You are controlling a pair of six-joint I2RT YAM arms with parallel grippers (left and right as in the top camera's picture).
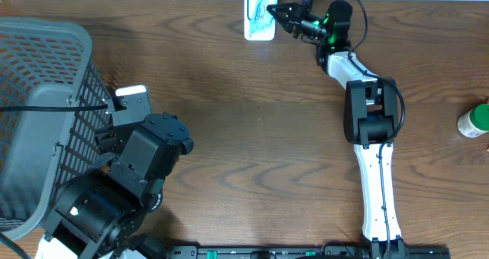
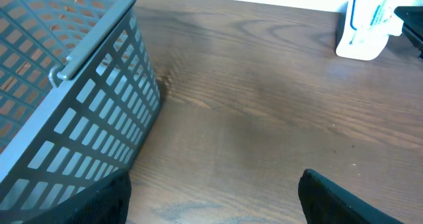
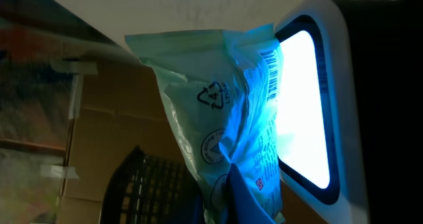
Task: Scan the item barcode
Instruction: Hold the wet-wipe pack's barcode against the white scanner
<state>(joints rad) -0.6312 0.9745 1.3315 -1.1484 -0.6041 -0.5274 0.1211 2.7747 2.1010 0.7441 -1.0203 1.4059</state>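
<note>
The item is a pale green plastic packet (image 1: pixel 264 1) with a printed barcode (image 3: pixel 269 78). My right gripper (image 1: pixel 278 13) is shut on its lower end and holds it up against the lit window (image 3: pixel 301 105) of the white scanner (image 1: pixel 260 28) at the table's far edge. In the right wrist view the packet (image 3: pixel 225 118) glows blue, and one finger (image 3: pixel 243 199) presses its bottom edge. The left wrist view shows the scanner (image 2: pixel 362 39) at the top right. My left gripper (image 2: pixel 215 178) hangs open over bare wood beside the basket, holding nothing.
A grey mesh basket (image 1: pixel 38 98) fills the table's left side, close against my left arm (image 1: pixel 145 156); its wall (image 2: pixel 79 105) fills the left of the left wrist view. A white bottle with a green cap (image 1: pixel 475 120) stands at the right edge.
</note>
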